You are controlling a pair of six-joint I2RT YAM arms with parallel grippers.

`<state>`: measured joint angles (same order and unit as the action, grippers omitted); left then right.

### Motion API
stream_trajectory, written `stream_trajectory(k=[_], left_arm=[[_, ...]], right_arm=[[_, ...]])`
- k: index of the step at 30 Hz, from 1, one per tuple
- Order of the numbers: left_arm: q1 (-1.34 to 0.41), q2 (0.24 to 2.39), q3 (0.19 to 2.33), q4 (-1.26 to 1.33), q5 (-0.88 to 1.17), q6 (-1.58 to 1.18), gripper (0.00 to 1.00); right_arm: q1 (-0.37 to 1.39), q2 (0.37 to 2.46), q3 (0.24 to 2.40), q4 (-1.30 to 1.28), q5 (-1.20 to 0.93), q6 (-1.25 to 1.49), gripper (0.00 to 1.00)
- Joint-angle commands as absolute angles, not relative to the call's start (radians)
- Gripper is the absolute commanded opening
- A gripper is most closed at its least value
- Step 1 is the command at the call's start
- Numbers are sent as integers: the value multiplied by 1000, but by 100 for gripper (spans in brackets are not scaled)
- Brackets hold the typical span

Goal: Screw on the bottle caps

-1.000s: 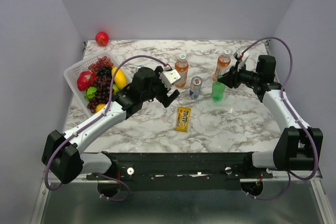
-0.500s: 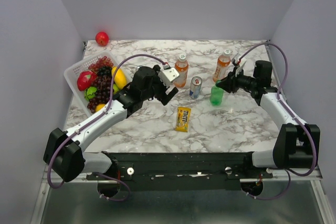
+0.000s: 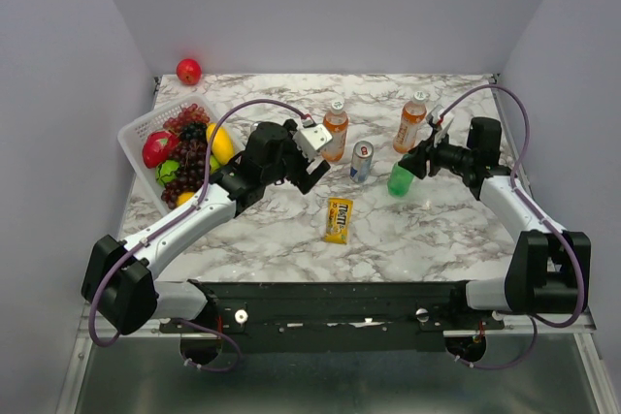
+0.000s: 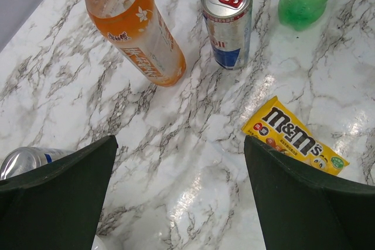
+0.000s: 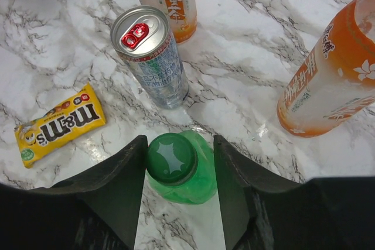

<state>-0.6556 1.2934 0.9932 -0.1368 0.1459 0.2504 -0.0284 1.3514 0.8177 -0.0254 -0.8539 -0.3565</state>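
As my left gripper (image 4: 180,156) hangs wide open above the marble table (image 3: 272,230), holding nothing, the candy packet (image 3: 338,219) lies nearest. Beyond it, my right gripper (image 5: 179,144) straddles the dark green cap (image 5: 171,158) on the leaning green bottle (image 3: 400,179), jaws slightly parted, not clamping it. A drink can (image 3: 361,160) stands just beside; two white-capped orange bottles (image 3: 335,133) (image 3: 411,123) stand farthest.
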Motion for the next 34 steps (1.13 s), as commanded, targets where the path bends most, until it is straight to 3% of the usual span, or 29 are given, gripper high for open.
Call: stream_trajectory(k=[1, 9, 11, 12, 13, 15, 17, 22, 28, 34], left_arm=[[-653, 1290, 1000, -115, 155, 249, 99], [-653, 1289, 1000, -118, 144, 261, 99], [-653, 1287, 999, -112, 143, 259, 99], [-653, 1285, 997, -107, 140, 252, 99], [-652, 1278, 994, -101, 134, 227, 99], [-650, 1269, 992, -83, 98, 187, 99], [-643, 1252, 989, -63, 21, 113, 99], [-582, 1235, 995, -41, -124, -44, 99], [-496, 1186, 1052, 26, -138, -57, 99], [-408, 1152, 1023, 28, -89, -113, 99]], right_arm=[[-38, 1330, 825, -29, -848, -371, 57], [-38, 1309, 874, -80, -874, -373, 65], [-38, 1290, 925, -116, -917, -339, 75], [-38, 1286, 948, -180, -933, -331, 92], [-38, 1282, 974, -225, -934, -324, 99], [-38, 1266, 1041, -305, -834, -200, 99], [-37, 1253, 1098, -377, -570, -82, 99], [-37, 1259, 1368, -583, -154, -100, 100], [-37, 1273, 1542, -640, 38, -143, 99], [-37, 1247, 1509, -647, 6, -107, 99]])
